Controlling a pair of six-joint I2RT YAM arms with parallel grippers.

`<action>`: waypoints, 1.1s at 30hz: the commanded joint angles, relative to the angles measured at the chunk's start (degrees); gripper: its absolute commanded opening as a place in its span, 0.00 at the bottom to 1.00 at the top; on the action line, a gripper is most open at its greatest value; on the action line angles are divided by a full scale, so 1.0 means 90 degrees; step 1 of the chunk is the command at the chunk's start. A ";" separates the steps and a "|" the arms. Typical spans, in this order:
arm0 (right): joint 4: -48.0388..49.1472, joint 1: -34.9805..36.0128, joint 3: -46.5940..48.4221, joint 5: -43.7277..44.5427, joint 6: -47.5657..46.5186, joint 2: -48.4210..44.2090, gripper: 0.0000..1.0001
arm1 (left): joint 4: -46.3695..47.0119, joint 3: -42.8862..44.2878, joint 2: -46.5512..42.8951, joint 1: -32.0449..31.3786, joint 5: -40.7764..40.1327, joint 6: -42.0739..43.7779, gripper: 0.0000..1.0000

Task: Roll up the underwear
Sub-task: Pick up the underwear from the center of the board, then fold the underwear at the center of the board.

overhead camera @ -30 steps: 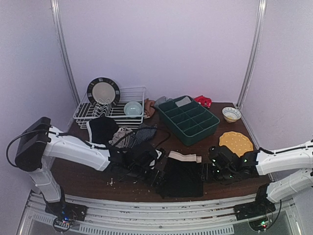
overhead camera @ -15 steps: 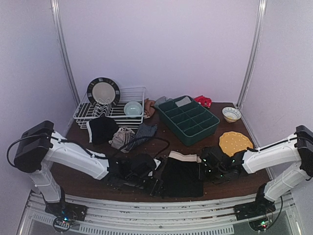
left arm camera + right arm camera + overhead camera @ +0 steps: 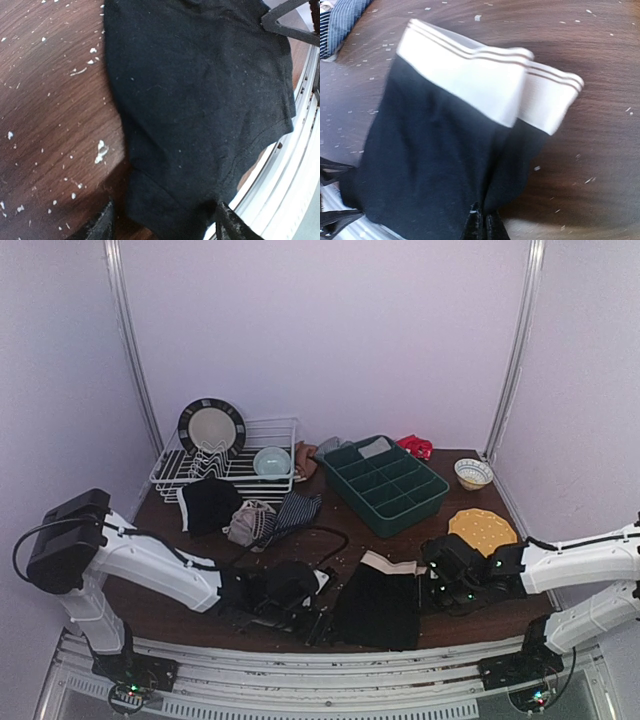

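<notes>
A piece of black cloth underwear with a white striped waistband (image 3: 375, 608) (image 3: 435, 150) (image 3: 200, 100) is laid out on the near middle of the brown wooden table (image 3: 400, 545), its waistband turned to the far side. The right gripper (image 3: 428, 585) (image 3: 482, 225) is set at the garment's right edge, its fingers pressed together and a fold of the black fabric pinched between them. The left gripper (image 3: 318, 625) (image 3: 165, 226) is placed at the near left corner, its fingers spread wide with the cloth's corner lying between them, unclamped. More underwear is heaped at the far left: a black piece (image 3: 210, 502), a light grey piece (image 3: 246, 522) and a dark navy striped piece (image 3: 294, 510), just near of a white wire dish rack (image 3: 270, 430). A dark green compartment tray (image 3: 392, 485) is seen beyond the black garment, close to it.
</notes>
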 commanded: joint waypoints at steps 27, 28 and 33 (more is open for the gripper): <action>0.0971 0.0199 0.2369 -0.0908 0.1484 0.2271 0.00 | 0.0751 -0.0438 -0.0183 -0.0234 0.0282 -0.0057 0.23; 0.1038 0.0212 0.2440 -0.0952 0.1522 0.2417 0.00 | 0.0758 -0.0443 -0.0172 -0.0235 0.0274 -0.0054 0.23; 0.1124 0.0352 0.2918 -0.1085 0.1575 0.2999 0.00 | 0.0754 -0.0478 -0.0160 -0.0235 0.0244 -0.0023 0.20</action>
